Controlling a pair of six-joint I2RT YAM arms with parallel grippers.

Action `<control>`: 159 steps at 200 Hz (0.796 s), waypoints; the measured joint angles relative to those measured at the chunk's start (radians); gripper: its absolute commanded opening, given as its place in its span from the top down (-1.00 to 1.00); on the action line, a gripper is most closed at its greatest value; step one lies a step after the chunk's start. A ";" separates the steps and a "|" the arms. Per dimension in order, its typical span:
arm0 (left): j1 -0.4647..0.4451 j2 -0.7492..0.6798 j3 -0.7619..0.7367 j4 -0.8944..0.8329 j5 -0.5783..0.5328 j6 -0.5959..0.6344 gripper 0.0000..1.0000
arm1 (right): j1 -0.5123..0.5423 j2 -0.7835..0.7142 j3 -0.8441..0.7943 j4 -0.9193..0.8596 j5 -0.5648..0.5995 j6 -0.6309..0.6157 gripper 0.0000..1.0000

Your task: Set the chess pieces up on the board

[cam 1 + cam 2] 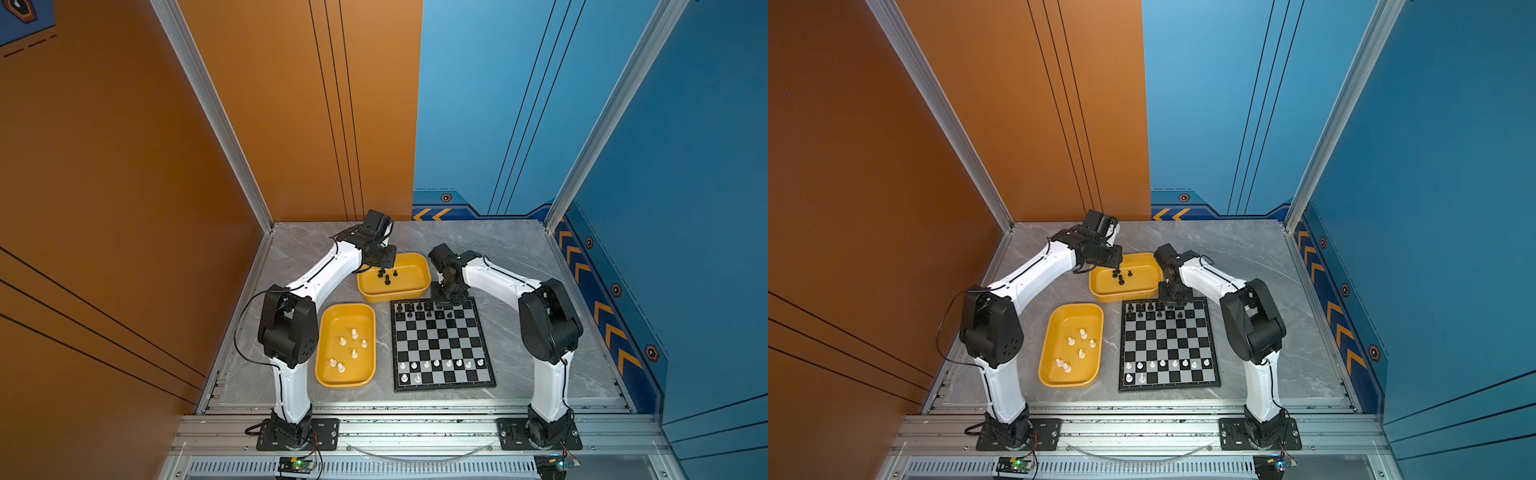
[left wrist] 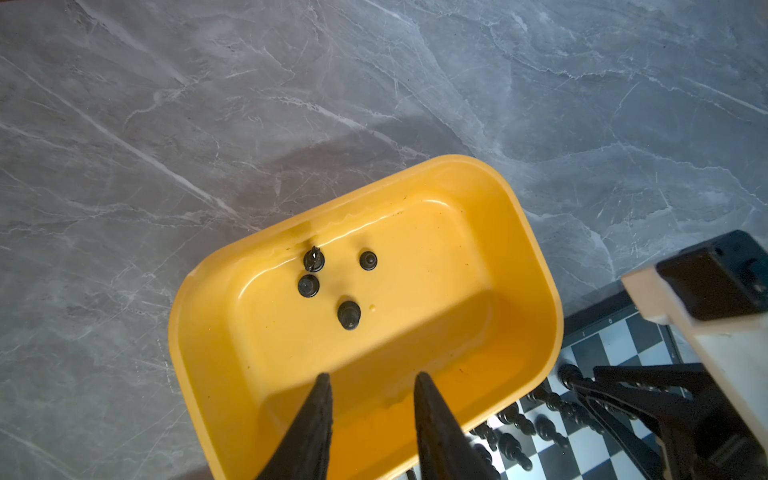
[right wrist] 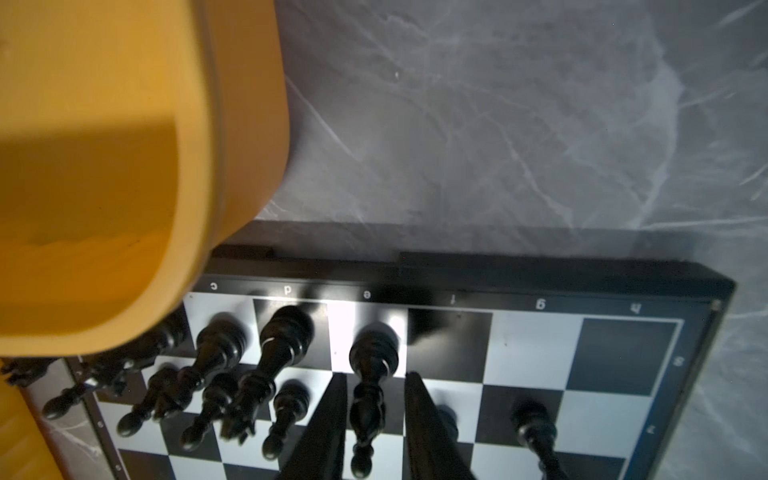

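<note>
Left gripper (image 2: 372, 374) spread empty over yellow rounded plastic tray (image 2: 525, 257) with four black chessmen (image 2: 349, 313); right gripper (image 3: 375, 374) straddles tall black piece (image 3: 372, 353) on checkered board (image 3: 536, 353), grip unclear.

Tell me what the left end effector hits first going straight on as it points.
The left end effector would probably meet the floor of the yellow tray, just short of the nearest black piece; depth is unclear.

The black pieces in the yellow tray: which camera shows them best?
The left wrist view: all four black pieces show large in the yellow tray. Both top views show them tiny. The right wrist view shows only the tray's wall.
</note>
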 measured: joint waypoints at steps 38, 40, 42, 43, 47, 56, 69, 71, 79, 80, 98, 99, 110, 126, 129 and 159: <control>0.001 0.000 0.000 0.000 0.000 0.000 0.30 | 0.000 0.012 0.005 0.000 0.000 0.000 0.47; 0.002 0.000 0.000 0.000 0.000 0.000 0.30 | 0.000 0.012 0.005 0.000 0.000 0.000 0.47; 0.002 0.000 0.000 0.000 0.000 0.000 0.30 | 0.000 0.013 0.005 0.000 0.000 0.000 0.47; 0.003 0.000 0.000 0.000 0.000 0.000 0.30 | 0.000 0.014 0.005 0.000 0.000 0.000 0.47; 0.003 0.000 0.000 0.000 0.000 0.000 0.30 | 0.000 0.015 0.006 0.000 0.000 0.000 0.47; 0.003 0.000 0.000 -0.001 0.000 0.000 0.30 | 0.000 0.018 0.006 0.000 0.000 0.000 0.48; 0.007 0.000 0.000 -0.002 0.000 0.000 0.30 | -0.002 0.021 0.006 0.000 0.001 0.000 0.48; 0.007 0.000 0.000 -0.002 0.000 0.000 0.30 | -0.002 0.021 0.007 0.000 0.001 0.000 0.47; 0.008 0.000 0.000 -0.003 0.000 0.000 0.30 | -0.002 0.023 0.008 -0.001 0.001 0.000 0.48; 0.008 0.000 0.000 -0.003 0.000 0.000 0.30 | -0.002 0.023 0.008 -0.001 0.001 0.000 0.48; 0.010 0.000 0.000 -0.003 0.000 0.000 0.30 | -0.002 0.023 0.010 -0.001 0.004 0.000 0.48; 0.010 0.000 0.000 -0.003 0.000 0.000 0.30 | -0.003 0.023 0.010 0.000 0.005 0.000 0.48; 0.011 0.000 0.000 -0.003 0.000 0.000 0.30 | -0.004 0.023 0.010 0.000 0.008 0.000 0.48; 0.013 0.000 0.000 -0.003 0.000 0.000 0.30 | -0.009 0.023 0.010 0.000 0.010 0.000 0.48; 0.013 0.000 0.000 -0.003 0.000 0.000 0.30 | -0.010 0.023 0.010 0.000 0.011 0.000 0.48; 0.014 0.000 0.000 -0.003 0.000 0.000 0.30 | -0.025 0.023 0.010 -0.001 0.023 0.000 0.49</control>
